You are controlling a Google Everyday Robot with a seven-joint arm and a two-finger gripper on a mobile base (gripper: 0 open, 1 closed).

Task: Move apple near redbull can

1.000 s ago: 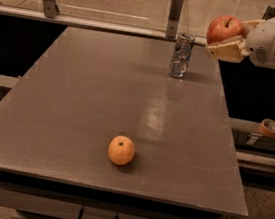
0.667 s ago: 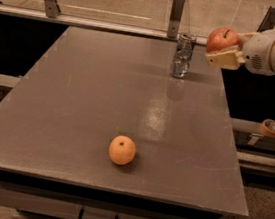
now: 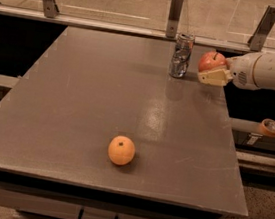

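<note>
The red apple [image 3: 211,61] with yellowish patches and a dark stem is held in my gripper [image 3: 214,71] at the table's far right, just right of the redbull can [image 3: 181,56]. The slim silver-blue can stands upright near the table's back edge. The gripper's cream fingers [image 3: 212,78] close around the apple from the right and below, low over the table top. The white arm [image 3: 268,72] reaches in from the right edge. A small gap shows between the apple and the can.
A plain orange fruit [image 3: 121,150] lies on the grey table [image 3: 78,98] near the front middle. A metal rail with posts [image 3: 175,13] runs behind the table. A tape roll [image 3: 269,127] sits on a shelf at the right.
The gripper has come down and slightly left with the apple, from above the can's height to beside the can, close over the table. The can and the orange have not moved.
</note>
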